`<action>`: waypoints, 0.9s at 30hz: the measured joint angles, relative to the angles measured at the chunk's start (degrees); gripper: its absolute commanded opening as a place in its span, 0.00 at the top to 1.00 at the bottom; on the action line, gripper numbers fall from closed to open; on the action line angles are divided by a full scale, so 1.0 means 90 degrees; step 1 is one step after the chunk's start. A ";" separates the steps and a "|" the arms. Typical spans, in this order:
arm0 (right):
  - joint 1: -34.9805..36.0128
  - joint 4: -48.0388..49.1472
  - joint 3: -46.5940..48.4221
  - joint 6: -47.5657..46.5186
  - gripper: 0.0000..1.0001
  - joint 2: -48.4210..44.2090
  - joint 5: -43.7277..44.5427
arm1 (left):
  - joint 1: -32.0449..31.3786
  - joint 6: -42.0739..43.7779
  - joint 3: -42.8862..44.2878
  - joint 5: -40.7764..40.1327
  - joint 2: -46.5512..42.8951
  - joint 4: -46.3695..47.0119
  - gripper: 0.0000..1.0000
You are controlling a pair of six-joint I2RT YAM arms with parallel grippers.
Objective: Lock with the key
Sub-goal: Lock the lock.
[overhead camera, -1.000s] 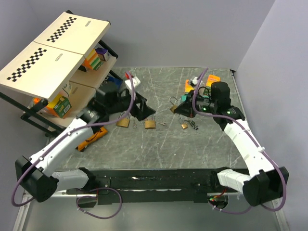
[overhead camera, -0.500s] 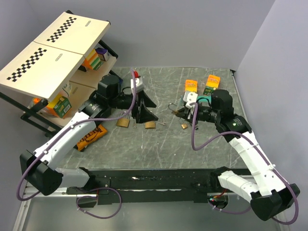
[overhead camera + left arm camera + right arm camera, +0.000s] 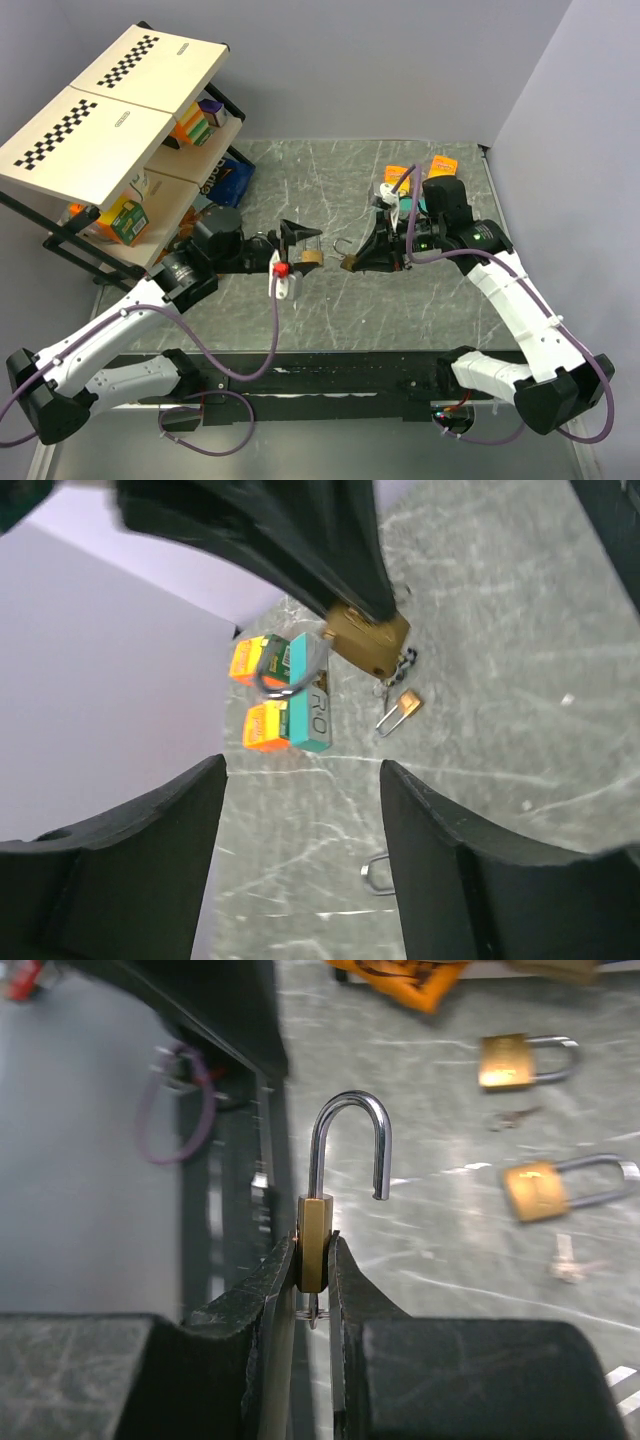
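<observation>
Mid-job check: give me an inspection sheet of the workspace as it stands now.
Surface: grey marbled table.
Job's things: brass padlock, shackle open, held upright; small dark key bunch on the table, unheld.
Clutter: spare padlock and second spare padlock on the table; orange-and-teal boxes; blue bag.
Claws: right claw shut on the brass padlock; left claw open, empty.
Cables: purple cable loops off the left arm; another off the right.
Surroundings: shelf rack with boxes at left; plain walls.
</observation>
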 measured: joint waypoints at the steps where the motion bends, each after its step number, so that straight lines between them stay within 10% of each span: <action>1: 0.0000 0.0010 -0.0012 0.0148 1.00 0.0000 -0.0129 | -0.0092 0.0321 -0.0092 -0.0061 0.0007 0.0005 0.35; 15: 0.0318 0.0012 -0.0058 0.0731 1.00 0.0012 -0.0610 | -0.0758 0.1404 -0.0172 -0.0304 0.0070 0.0318 0.45; 27: 0.0454 -0.0032 -0.0053 0.0658 1.00 0.0172 -0.0610 | -0.0974 0.1545 -0.0136 -0.0359 0.0260 0.0085 0.74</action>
